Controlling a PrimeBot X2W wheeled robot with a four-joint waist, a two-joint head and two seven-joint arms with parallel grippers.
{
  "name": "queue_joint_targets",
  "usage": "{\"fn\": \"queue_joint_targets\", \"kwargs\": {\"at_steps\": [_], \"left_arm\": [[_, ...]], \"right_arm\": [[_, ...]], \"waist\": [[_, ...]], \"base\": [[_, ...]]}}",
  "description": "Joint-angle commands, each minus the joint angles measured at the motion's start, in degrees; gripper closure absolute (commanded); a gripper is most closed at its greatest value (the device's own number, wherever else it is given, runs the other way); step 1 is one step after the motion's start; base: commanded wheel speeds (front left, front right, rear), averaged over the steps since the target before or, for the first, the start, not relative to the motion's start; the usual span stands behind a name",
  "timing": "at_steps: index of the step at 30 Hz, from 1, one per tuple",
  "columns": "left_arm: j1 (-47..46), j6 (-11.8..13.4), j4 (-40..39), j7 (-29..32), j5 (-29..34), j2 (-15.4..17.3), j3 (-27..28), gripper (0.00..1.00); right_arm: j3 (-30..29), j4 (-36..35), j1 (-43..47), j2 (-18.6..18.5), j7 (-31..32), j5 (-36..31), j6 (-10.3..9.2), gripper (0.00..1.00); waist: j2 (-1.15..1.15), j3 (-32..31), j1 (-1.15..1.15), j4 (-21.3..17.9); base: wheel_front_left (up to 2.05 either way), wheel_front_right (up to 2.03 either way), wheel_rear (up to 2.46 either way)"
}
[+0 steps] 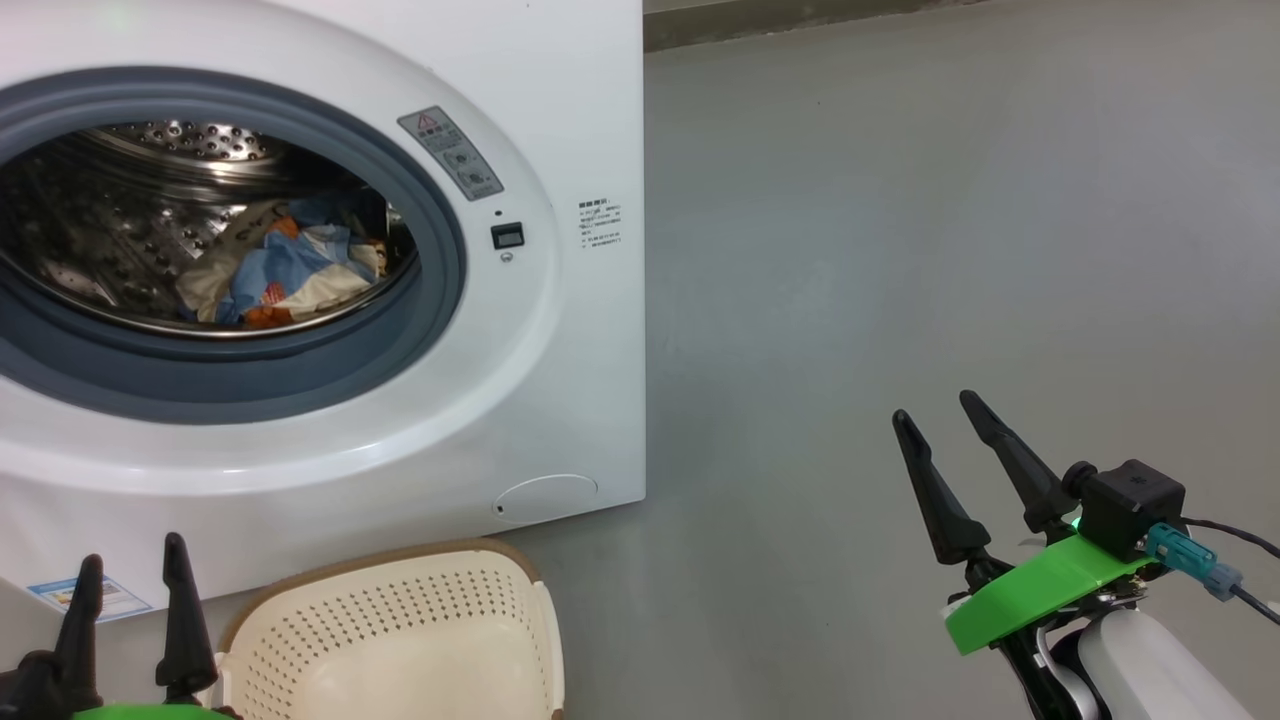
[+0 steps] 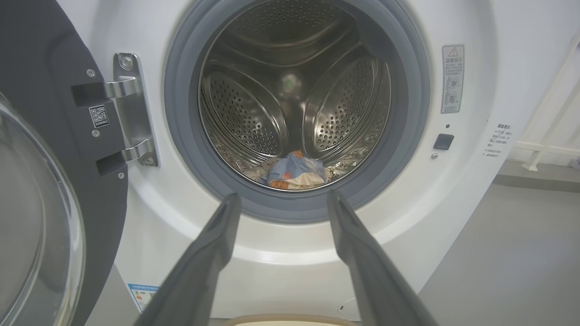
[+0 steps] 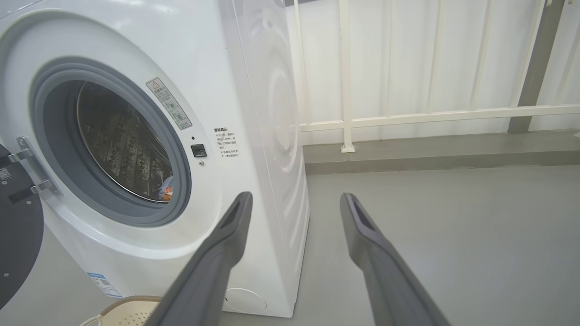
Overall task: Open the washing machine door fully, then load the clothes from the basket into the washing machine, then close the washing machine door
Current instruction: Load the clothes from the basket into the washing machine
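Note:
The white washing machine [image 1: 560, 120] stands with its round black door [image 2: 41, 149] swung wide open to the left on its steel hinge. Blue and cream clothes [image 1: 285, 270] lie at the bottom of the steel drum [image 2: 294, 90]. The cream basket [image 1: 400, 640] sits on the floor in front of the machine, and what I see of its inside holds nothing. My left gripper [image 1: 133, 565] is open beside the basket's left rim, pointing at the drum mouth. My right gripper [image 1: 938, 410] is open over bare floor to the machine's right. Nothing is held.
Grey floor [image 1: 950, 200] stretches to the right of the machine. A white railing [image 3: 408, 117] and a low kerb run behind it. The open door takes up the space at the machine's left.

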Motion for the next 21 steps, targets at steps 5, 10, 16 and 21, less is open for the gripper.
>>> {"fn": "queue_joint_targets", "kwargs": {"at_steps": [5, 10, 16, 21], "left_arm": [[-1.86, -1.24, -0.34, -0.37, 1.62, 0.37, 3.16, 0.0], [-2.13, -2.06, -0.22, -0.37, 2.31, -0.09, 3.74, 0.0], [-2.32, -2.67, -0.12, -0.37, 3.35, -0.89, 4.85, 0.0], [-2.48, -3.16, 0.04, -0.37, 3.68, -1.49, 5.57, 0.0]], "right_arm": [[1.13, -1.0, -0.51, -0.34, -0.46, 0.46, 0.25, 0.0], [1.29, -0.89, -0.55, -0.31, -0.46, 0.61, 0.25, 0.0], [1.53, -0.77, -0.65, -0.39, -0.46, 0.67, 0.25, 0.0], [1.7, -0.69, -0.68, -0.49, -0.46, 0.68, 0.25, 0.0]], "waist": [[0.0, 0.06, 0.0, 0.0], [0.0, 0.07, 0.0, 0.03], [0.0, 0.09, 0.0, 0.03], [0.0, 0.09, 0.0, 0.06]], "base": [[0.0, 0.0, 0.0], [0.0, 0.0, 0.0], [0.0, 0.0, 0.0], [0.0, 0.0, 0.0]]}}
